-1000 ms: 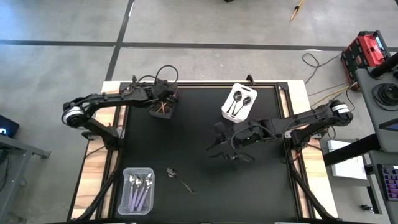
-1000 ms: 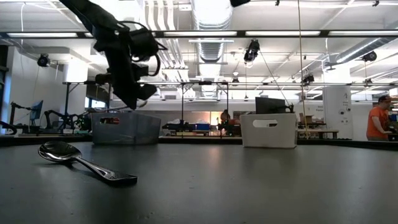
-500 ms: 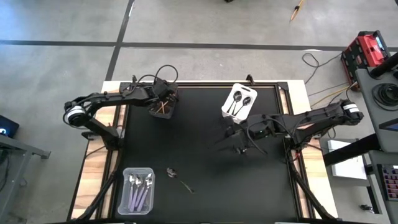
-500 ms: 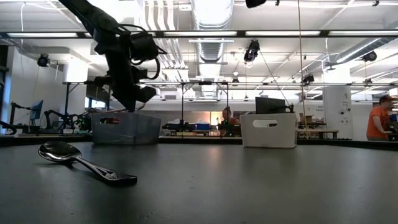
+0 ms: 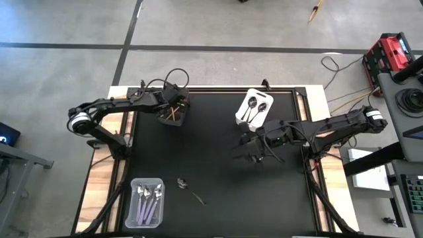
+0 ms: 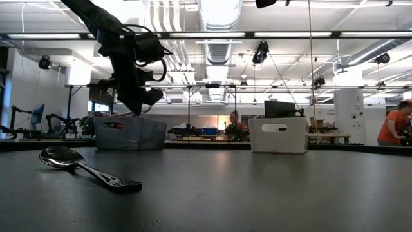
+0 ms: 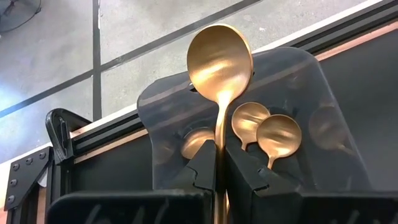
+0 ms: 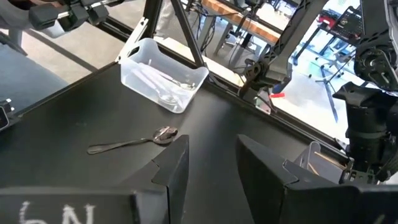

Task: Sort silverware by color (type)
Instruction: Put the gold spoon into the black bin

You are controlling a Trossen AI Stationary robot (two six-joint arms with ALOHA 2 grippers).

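My left gripper (image 5: 174, 106) hangs over the dark bin (image 5: 173, 116) at the table's far left, shut on a gold spoon (image 7: 219, 59). Other gold spoons (image 7: 278, 135) lie in that bin. My right gripper (image 5: 242, 151) hovers open above the table right of centre, with nothing between its fingers (image 8: 211, 146). A dark spoon (image 5: 189, 188) lies flat on the table near the front. Lilac-handled spoons (image 5: 148, 200) lie in a clear bin, and dark spoons (image 5: 254, 109) in a white bin. My left gripper pinches the gold spoon's handle (image 7: 219, 144) between its two fingers (image 7: 202, 171). The fingers slant down toward the far edge. The handle runs along them, and the bowl (image 7: 219, 59) sticks out ahead. The spoon is lifted clear above the dark bin.
The clear bin (image 5: 134, 213) stands at the near left corner, and the white bin (image 5: 239, 118) at the far right. Cables hang from both arms. The low view shows the dark spoon (image 6: 84, 166) close by and both far bins (image 6: 278, 135) behind it.
My right gripper has drawn back a little toward the table's right edge, staying open and well above the table. The gold spoon has stayed in place over the dark bin.
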